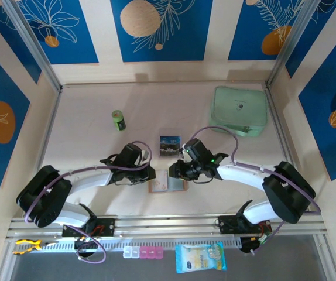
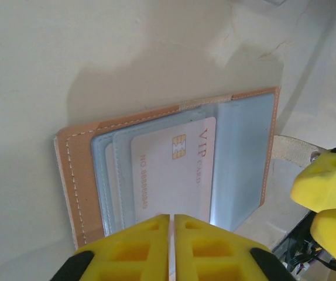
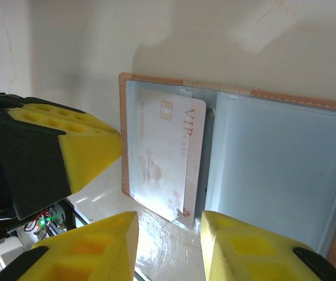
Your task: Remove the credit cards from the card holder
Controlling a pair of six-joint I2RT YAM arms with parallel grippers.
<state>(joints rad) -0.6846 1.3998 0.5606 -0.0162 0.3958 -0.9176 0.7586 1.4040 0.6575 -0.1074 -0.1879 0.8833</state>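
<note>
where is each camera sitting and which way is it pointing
Top external: above and behind the bases, facing down at the table; left arm and right arm meet over the card holder.
Left wrist: on the left arm, facing down past the left gripper at the card holder.
Right wrist: opposite side, past the right gripper.
Shared: both wrist views hold the white VIP card.

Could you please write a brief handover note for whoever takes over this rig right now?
Left gripper: shut, at the open card holder's edge.
Right gripper: open, straddling the white VIP card's protruding corner.
Done: a dark-blue card lies beyond the holder, apparently in a clear tray.
Left: pull the VIP card out, then check the other pockets.
</note>
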